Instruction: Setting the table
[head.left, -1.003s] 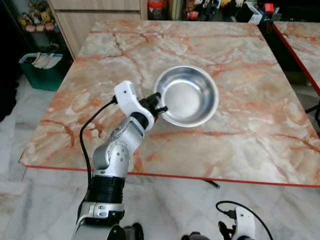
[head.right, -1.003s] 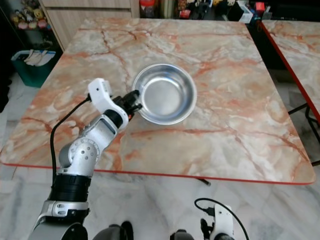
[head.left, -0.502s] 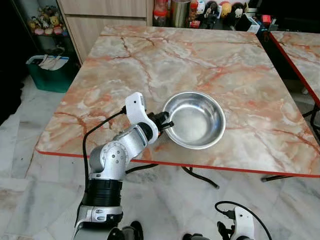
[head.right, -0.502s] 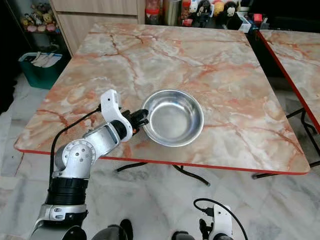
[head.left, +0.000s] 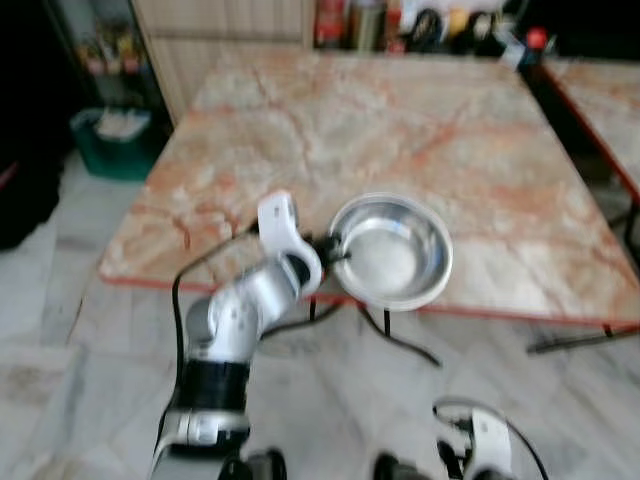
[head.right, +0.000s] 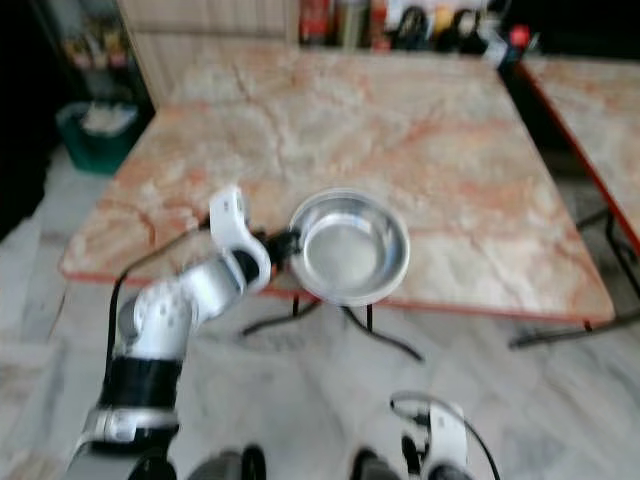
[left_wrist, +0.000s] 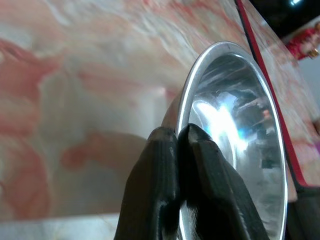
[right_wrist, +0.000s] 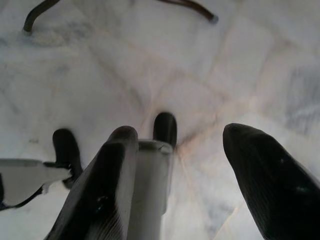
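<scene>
A shiny steel bowl (head.left: 392, 250) hangs level over the near edge of the orange marble table (head.left: 400, 110). My left gripper (head.left: 330, 250) is shut on the bowl's left rim. In the left wrist view its two black fingers (left_wrist: 160, 165) pinch that rim, with the bowl (left_wrist: 235, 125) beyond them and the table's red edge alongside. My right gripper (right_wrist: 180, 135) hangs low over the marble floor with its fingers spread and nothing between them; that arm (head.left: 480, 445) is at the lower right.
A green bin (head.left: 115, 140) stands on the floor left of the table. A second red-edged table (head.left: 600, 90) is at the right. Bottles and small items (head.left: 420, 25) line the far edge. Black table legs (head.left: 390, 335) reach out under the near edge.
The whole view has shifted and blurred as the camera pulled back from the table. The bowl, still in my left gripper, now sits over the table's near edge instead of its middle.
</scene>
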